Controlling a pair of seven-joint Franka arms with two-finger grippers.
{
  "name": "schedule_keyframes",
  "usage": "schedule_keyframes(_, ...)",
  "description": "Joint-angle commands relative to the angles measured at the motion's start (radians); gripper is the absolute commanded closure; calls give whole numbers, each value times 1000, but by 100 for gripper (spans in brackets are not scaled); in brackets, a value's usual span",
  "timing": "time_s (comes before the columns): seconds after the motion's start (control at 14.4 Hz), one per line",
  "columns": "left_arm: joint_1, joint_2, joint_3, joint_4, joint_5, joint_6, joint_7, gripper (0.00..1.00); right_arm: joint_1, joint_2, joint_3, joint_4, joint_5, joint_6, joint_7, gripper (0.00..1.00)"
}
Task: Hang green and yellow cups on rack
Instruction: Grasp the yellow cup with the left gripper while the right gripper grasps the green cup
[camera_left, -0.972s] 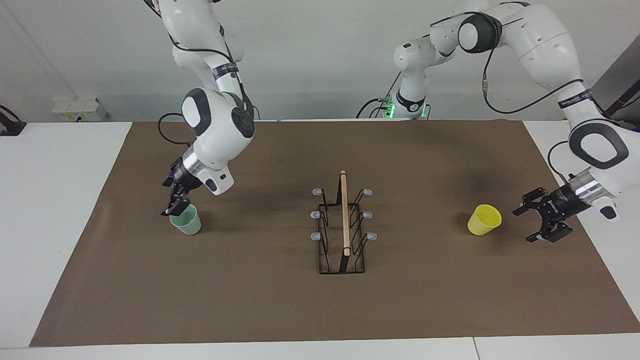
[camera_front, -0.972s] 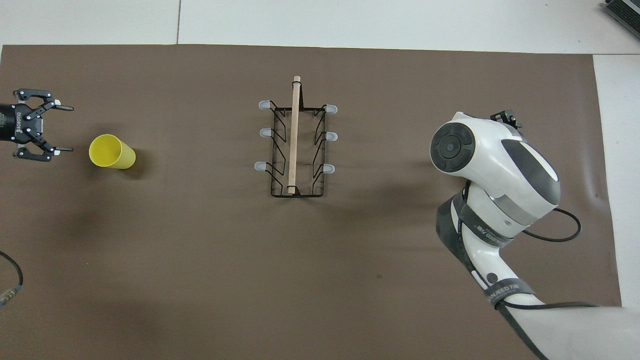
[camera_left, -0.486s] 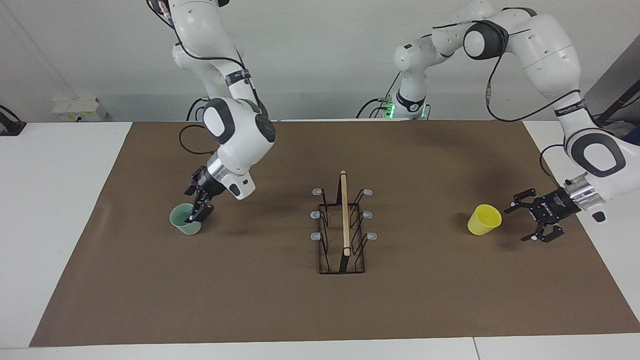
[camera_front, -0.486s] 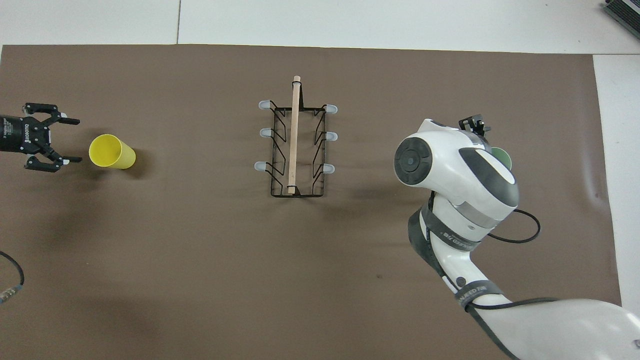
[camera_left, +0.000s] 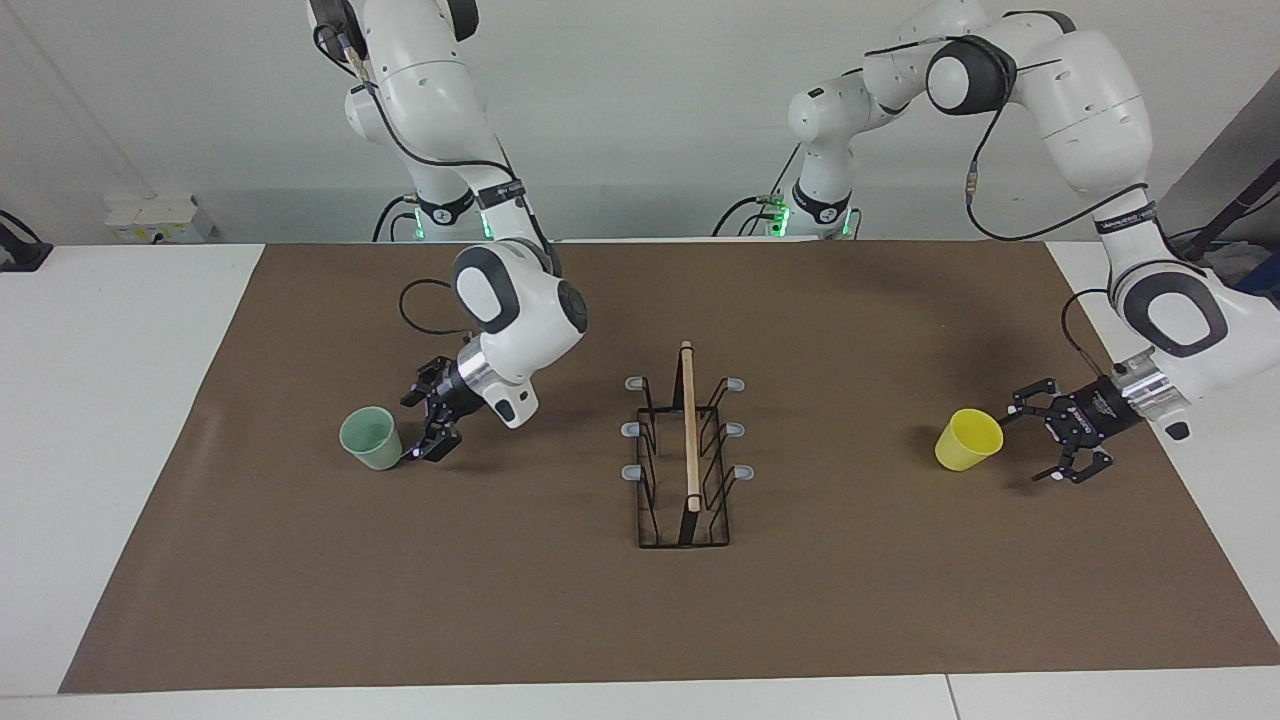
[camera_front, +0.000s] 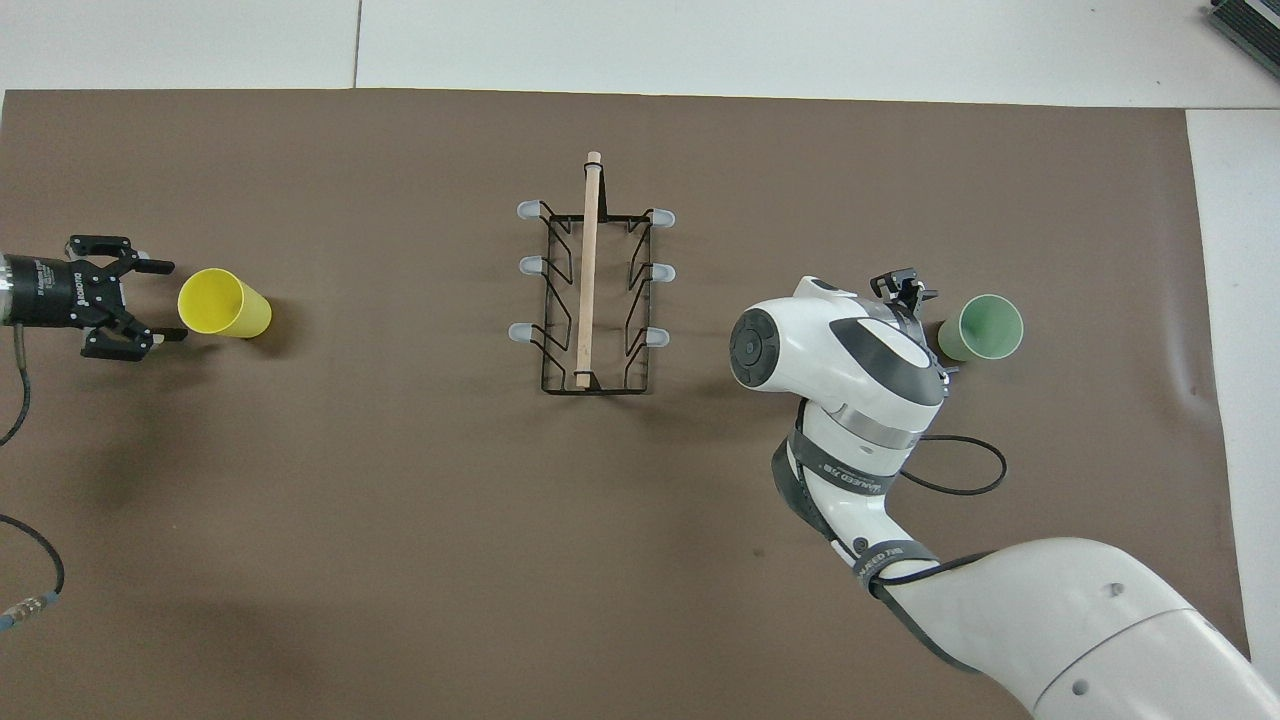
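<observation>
The pale green cup (camera_left: 370, 438) (camera_front: 985, 327) stands mouth up on the brown mat toward the right arm's end. My right gripper (camera_left: 414, 430) (camera_front: 928, 322) hangs low and turned sideways, open, right beside the cup on its rack side, with nothing held. Toward the left arm's end stands the yellow cup (camera_left: 968, 440) (camera_front: 222, 303), also mouth up. My left gripper (camera_left: 1028, 445) (camera_front: 168, 300) is open and level with it, its fingertips just short of the cup's wall. The black wire rack (camera_left: 688, 450) (camera_front: 590, 290) with its wooden rod stands mid-mat, all prongs bare.
A brown mat (camera_left: 560, 620) covers most of the white table (camera_left: 110, 420). The right arm's black cable (camera_front: 965, 470) loops just above the mat near the green cup. A white box (camera_left: 160, 216) sits at the table's robot-side edge, past the right arm's end of the mat.
My right gripper left the spot over the green cup's rim, swung to its rack side and turned sideways. My left gripper slid closer to the yellow cup. Neither cup moved.
</observation>
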Motion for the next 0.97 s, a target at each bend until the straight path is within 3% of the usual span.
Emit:
schedule_keyframes(0.0, 5, -66, 3, -82, -71, -28, -12, 0, -4, -9, 4, -53, -36, 3, 69, 0)
schedule_keyframes(0.21, 14, -83, 2, -111, -82, -59, 12, 0, -4, -10, 4, -90, -82, 23, 122, 0)
schedule_keyframes(0.42, 23, -108, 2, -180, -214, -49, 239, 0, -7, -18, 4, -131, -153, 51, 161, 0)
schedule_keyframes(0.9, -33, -116, 2, -243, -335, 53, 236, 0, -38, -24, 4, -168, -298, 97, 185, 0)
